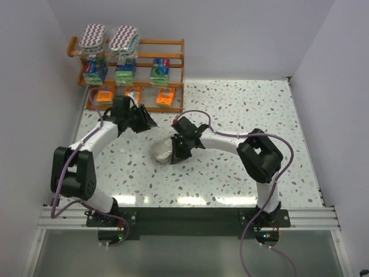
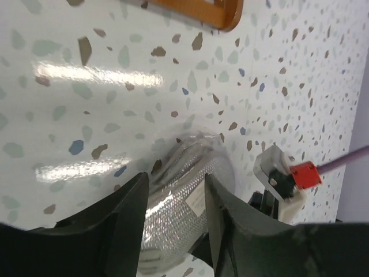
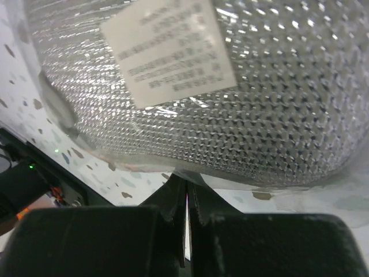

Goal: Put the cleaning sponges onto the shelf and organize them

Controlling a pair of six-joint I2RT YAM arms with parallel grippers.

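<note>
My right gripper (image 1: 174, 151) is shut on the clear wrap edge of an oval grey-white sponge pad (image 1: 162, 151), which sits low over the table; the right wrist view shows the pad (image 3: 230, 115) filling the frame above the closed gripper (image 3: 185, 184). My left gripper (image 1: 141, 118) is open and empty between the shelf (image 1: 173, 41) and the pad, and the pad (image 2: 184, 196) shows beyond the left gripper (image 2: 176, 184). The shelf holds two purple zigzag pads (image 1: 93, 36) on top, three blue-green blocks (image 1: 124, 70) in the middle and orange packs (image 1: 104, 96) at the bottom.
The shelf's bottom corner (image 2: 213, 11) is close behind the left gripper. The right arm's wrist with a red part (image 2: 302, 173) is beside the pad. White walls close in the speckled table (image 1: 248, 109) on the left, back and right.
</note>
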